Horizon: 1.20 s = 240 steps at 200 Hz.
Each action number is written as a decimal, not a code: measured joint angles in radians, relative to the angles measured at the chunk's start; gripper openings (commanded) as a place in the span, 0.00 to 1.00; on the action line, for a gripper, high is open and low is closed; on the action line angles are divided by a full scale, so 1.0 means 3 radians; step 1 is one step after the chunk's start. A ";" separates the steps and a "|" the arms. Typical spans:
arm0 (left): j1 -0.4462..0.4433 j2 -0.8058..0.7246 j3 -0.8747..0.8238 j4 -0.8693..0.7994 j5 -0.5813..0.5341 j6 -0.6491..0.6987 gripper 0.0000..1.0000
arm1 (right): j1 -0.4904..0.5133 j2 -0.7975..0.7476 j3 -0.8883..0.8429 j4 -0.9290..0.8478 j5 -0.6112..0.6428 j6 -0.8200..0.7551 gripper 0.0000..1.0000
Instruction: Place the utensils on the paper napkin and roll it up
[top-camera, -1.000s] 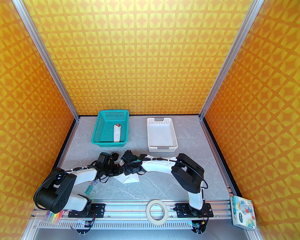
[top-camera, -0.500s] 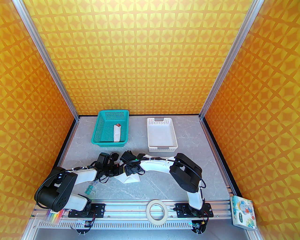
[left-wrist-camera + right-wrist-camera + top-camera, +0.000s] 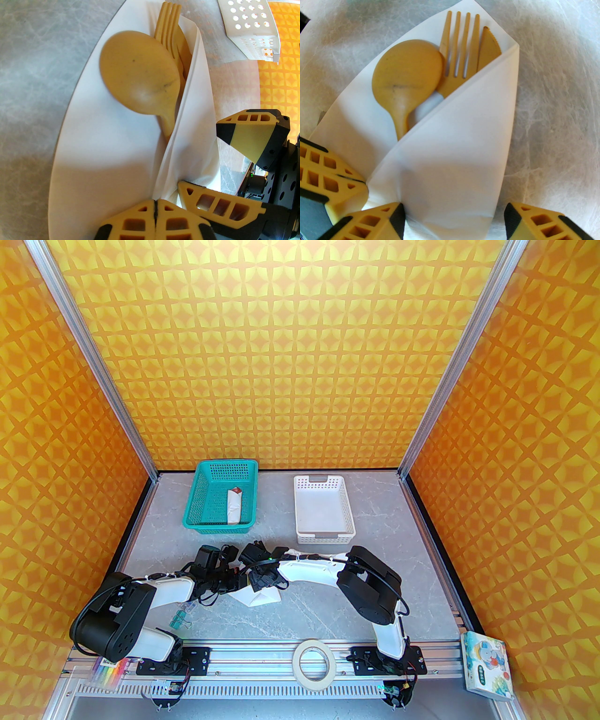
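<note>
Our left fingers (image 3: 150, 211) are pressed shut, tips resting against the paper napkin (image 3: 450, 152) at its handle-end corner. Our right fingers (image 3: 379, 222) stand wide apart, straddling the napkin's folded-over flap and gripping nothing. The napkin lies near the middle of the grey marbled counter (image 3: 328, 610), its flap covering the handles of the utensils (image 3: 452, 84): spoon (image 3: 407, 70), fork (image 3: 459, 54) and knife (image 3: 489, 50). A cartoon-printed pack (image 3: 485, 664) sits at the near right; we cannot read its writing. Orange-yellow patterned walls (image 3: 300, 357) enclose the counter.
</note>
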 measured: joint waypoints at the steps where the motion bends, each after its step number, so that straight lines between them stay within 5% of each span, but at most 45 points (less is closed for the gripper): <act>1: 0.0000 0.0000 0.0000 0.0001 0.0000 0.0001 0.00 | 0.0000 0.0000 0.0000 0.0000 0.0000 0.0000 0.71; 240: -0.0001 0.0094 0.0029 0.0094 0.0070 0.0000 0.00 | -0.0172 -0.0201 -0.0267 0.0128 -0.0106 0.0013 0.61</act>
